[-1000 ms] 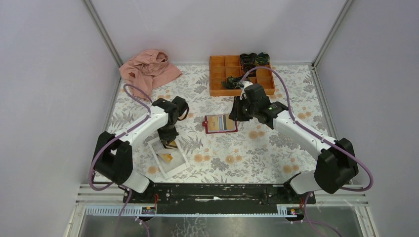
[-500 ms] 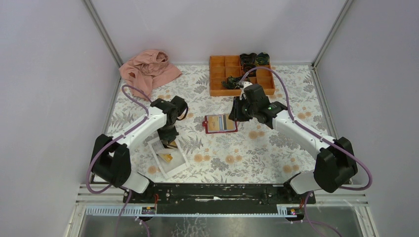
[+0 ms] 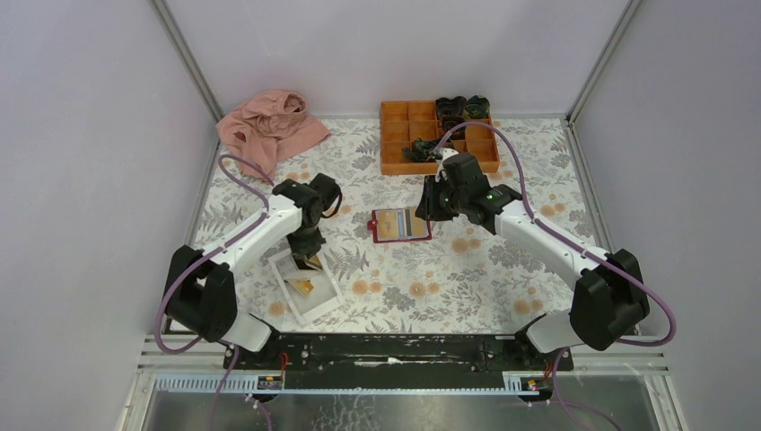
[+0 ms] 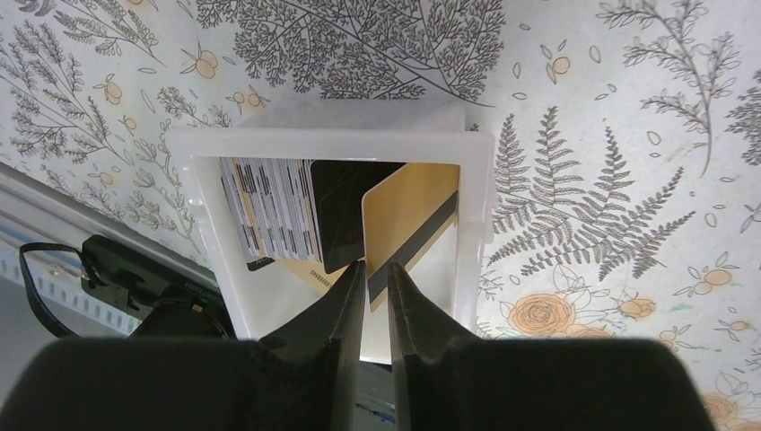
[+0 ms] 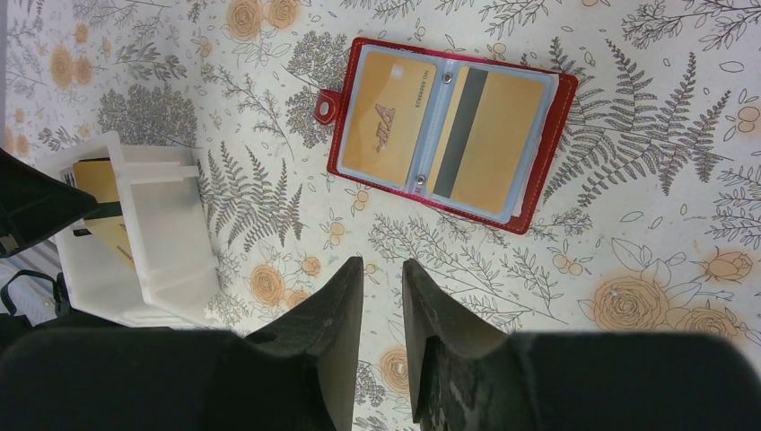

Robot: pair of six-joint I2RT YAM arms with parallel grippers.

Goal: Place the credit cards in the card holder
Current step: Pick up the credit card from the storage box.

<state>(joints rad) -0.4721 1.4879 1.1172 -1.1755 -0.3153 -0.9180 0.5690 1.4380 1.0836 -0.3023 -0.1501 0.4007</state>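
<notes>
At tray, left side: left gripper (image 4: 375, 269) is closing on the lower edge of one gold card (image 4: 415, 206). The card stands nearly on edge inside the white tray (image 4: 206, 148), dark stripe showing. More cards (image 4: 278, 211), one striped and one black, lean at its 9 o'clock in the same tray.

Key relation, top view: card holder (image 3: 401, 224) lies open on the tabletop (image 3: 467, 278) at about 2 o'clock from the left gripper, well apart, with its long axis running 9 to 3. Both facing pockets already show golden cards (image 5: 388, 117); I cannot tell whether a slot is free.

Right gripper (image 5: 383, 269) is the nearer one, at the holder's 3 o'clock end. Its jaws are slightly parted and empty, with the holder at 12 to 1 o'clock ahead of its fingers.

Judgement: the card between the left fingers must clear the tray wall first, and the right arm crowds one end of the holder.

Farther out: orange compartment box (image 3: 437, 136) at 12, pink cloth (image 3: 269, 126) at 11. Neither is in the path.
</notes>
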